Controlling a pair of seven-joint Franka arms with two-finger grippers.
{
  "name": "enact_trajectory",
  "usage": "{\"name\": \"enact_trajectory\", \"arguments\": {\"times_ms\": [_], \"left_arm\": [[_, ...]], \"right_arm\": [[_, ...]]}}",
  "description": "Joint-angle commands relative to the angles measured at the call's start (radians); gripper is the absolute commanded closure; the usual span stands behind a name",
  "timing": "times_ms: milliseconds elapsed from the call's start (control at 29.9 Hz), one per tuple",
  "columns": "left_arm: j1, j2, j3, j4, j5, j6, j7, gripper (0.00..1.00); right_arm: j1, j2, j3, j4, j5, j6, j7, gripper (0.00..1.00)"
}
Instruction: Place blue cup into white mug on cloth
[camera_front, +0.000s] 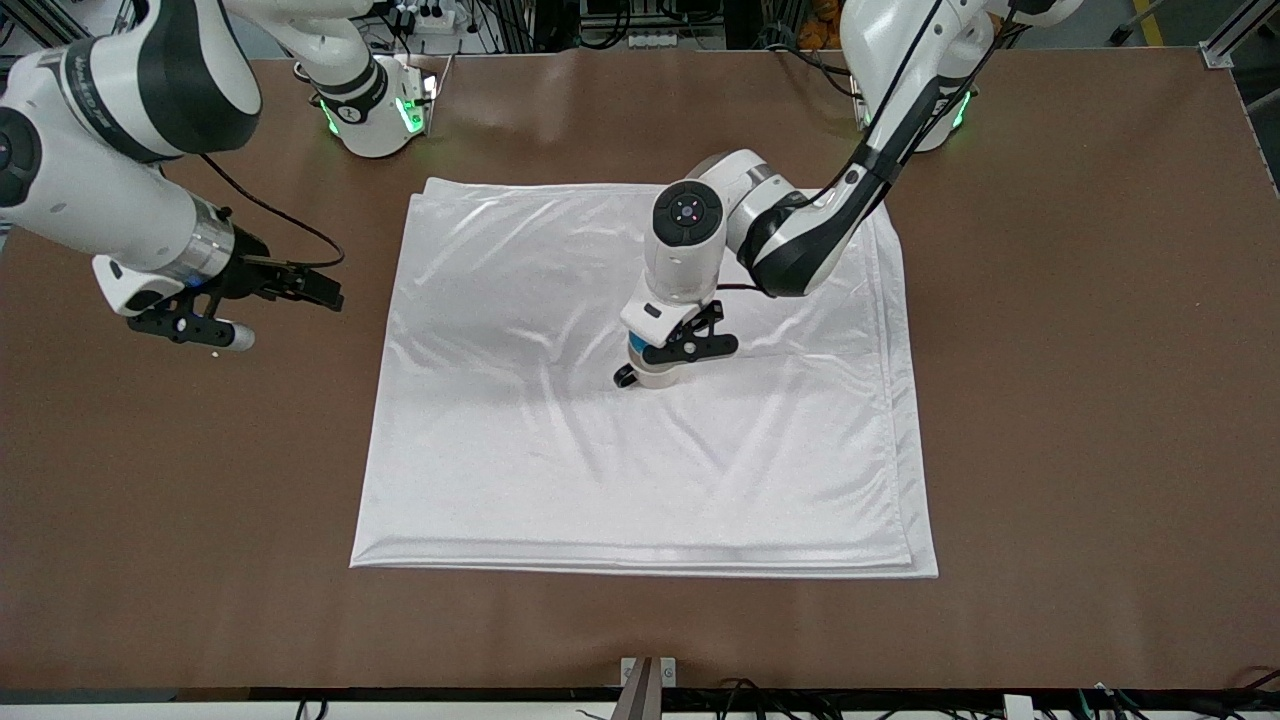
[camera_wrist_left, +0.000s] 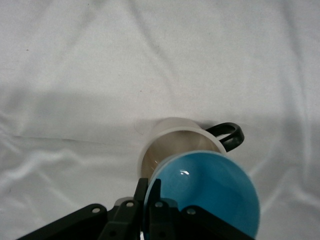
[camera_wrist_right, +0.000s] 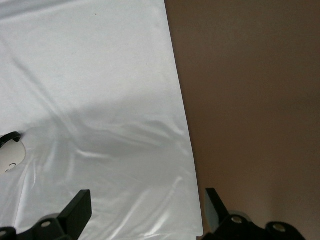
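Blue cup (camera_wrist_left: 210, 192) hung pinched by its rim in the left end effector (camera_wrist_left: 150, 197), partly over the white mug (camera_wrist_left: 172, 142) on the cloth (camera_front: 520, 450). Right end effector (camera_wrist_right: 145, 210) was moving away, spread wide over the worktop (camera_front: 1080, 400) at the cloth's edge.

The cloth (camera_front: 560, 470) is lying spread on the table (camera_front: 1080, 400), and everything else is sitting in relation to it. The white mug (camera_front: 655, 378) is standing upright on the cloth near its middle. The blue cup (camera_wrist_left: 210, 192) is hanging just over the mug's mouth, pinched at its rim by the left gripper (camera_front: 668, 340). The right gripper (camera_front: 215, 325) is moving away, fingers spread, over bare table beside the cloth's edge at the right arm's end.
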Motion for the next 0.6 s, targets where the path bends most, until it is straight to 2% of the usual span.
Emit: {"name": "enact_trajectory", "arguments": {"times_ms": [0, 67, 100, 134, 167, 200, 568], "left_arm": [[-0.005, -0.010, -0.004, -0.001, 0.013, -0.011, -0.052, 1.00], [-0.012, -0.007, -0.004, 0.002, 0.013, -0.011, -0.064, 0.99], [-0.014, -0.006, -0.003, 0.002, 0.013, -0.011, -0.066, 0.86], [-0.014, -0.006, -0.003, 0.002, 0.013, -0.011, -0.066, 0.69], [-0.014, -0.004, -0.003, 0.002, 0.014, -0.011, -0.066, 0.39], [-0.014, -0.004, -0.003, 0.002, 0.017, -0.010, -0.066, 0.00], [-0.012, -0.024, -0.003, 0.012, 0.016, -0.011, -0.068, 0.00]], "right_arm": [[-0.033, -0.005, 0.011, 0.114, -0.025, -0.118, -0.012, 0.00], [-0.036, -0.007, 0.011, 0.146, -0.045, -0.149, -0.015, 0.00], [-0.042, -0.007, 0.011, 0.168, -0.052, -0.162, -0.015, 0.00], [-0.047, -0.005, 0.012, 0.191, -0.057, -0.179, -0.017, 0.00], [-0.048, -0.004, 0.011, 0.211, -0.060, -0.193, -0.018, 0.00], [-0.053, -0.004, 0.011, 0.227, -0.060, -0.205, -0.023, 0.00], [-0.117, -0.008, 0.012, 0.258, -0.059, -0.251, -0.152, 0.00]]}}
